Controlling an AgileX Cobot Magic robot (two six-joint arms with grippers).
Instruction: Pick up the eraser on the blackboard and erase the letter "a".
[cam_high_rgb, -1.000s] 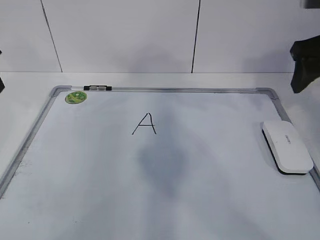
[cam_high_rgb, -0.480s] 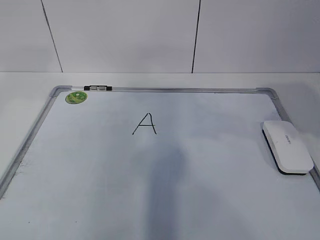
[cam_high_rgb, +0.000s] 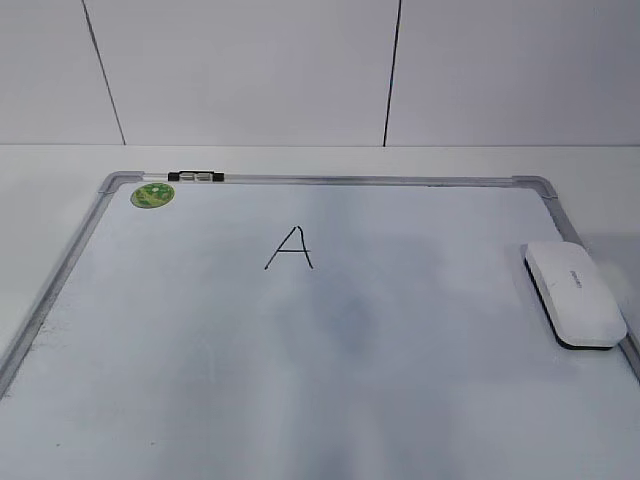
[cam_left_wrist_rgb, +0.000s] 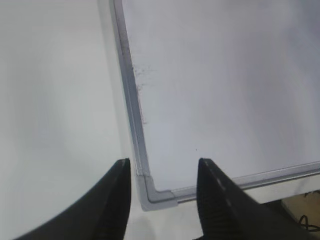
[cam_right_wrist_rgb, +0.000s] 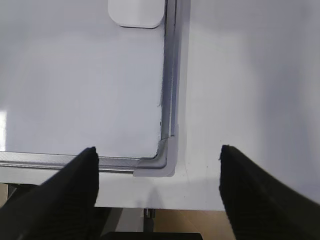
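Near edge first. Left gripper (cam_left_wrist_rgb: 162, 185) hangs over the near left corner of the blackboard (cam_left_wrist_rgb: 145, 192), fingers (cam_left_wrist_rgb: 112, 200) spread apart with nothing between them; the frame corner shows in the gap. Grey smudges run along the inside of the left frame rail in the left wrist view.

Right gripper (cam_right_wrist_rgb: 157, 175) hangs over the near right corner of the blackboard (cam_right_wrist_rgb: 165, 150), fingers (cam_right_wrist_rgb: 75, 185) wide apart and empty. The white table (cam_right_wrist_rgb: 240, 90) lies to the right of the frame. Neither gripper shows in the exterior view.

Farther in, the eraser (cam_high_rgb: 574, 292) lies flat on the blackboard (cam_high_rgb: 60, 275) at its right side, against the right frame rail, its long axis running near to far, white top up with a dark underside showing at its near end. In the right wrist view only the eraser's (cam_right_wrist_rgb: 136, 12) near end shows, just left of the rail and well apart from the gripper.

Mid-board, left of centre, a single letter (cam_high_rgb: 290, 247) in thin black marker reads as an angular capital A. It is well apart from the eraser.

Far left corner: a round green sticker (cam_high_rgb: 152, 194) on the board, and just beyond it a small marker (cam_high_rgb: 196, 176) lying along the far frame rail. Behind, a white tiled wall (cam_high_rgb: 250, 70) with dark seams.
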